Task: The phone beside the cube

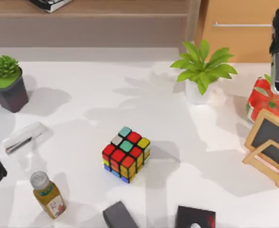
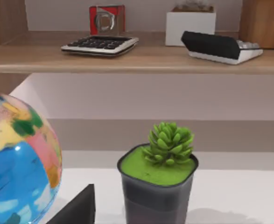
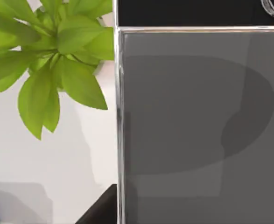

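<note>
A white table (image 1: pixel 82 123) is seen from above, with the cube (image 1: pixel 125 154) resting near its middle. On its left side are set a dark pot with a succulent (image 1: pixel 7 83), a clear wrapped packet (image 1: pixel 24 137) and a bottle of yellow drink (image 1: pixel 47 194) standing upright, while a dark grey block (image 1: pixel 120 215) and a black box (image 1: pixel 195 217) are placed at the near edge. Toward the right are found a leafy plant in a white pot (image 1: pixel 202 71), a red patterned object (image 1: pixel 267 102) and a wooden-framed chalkboard (image 1: pixel 270 145) standing just in front of it.
</note>
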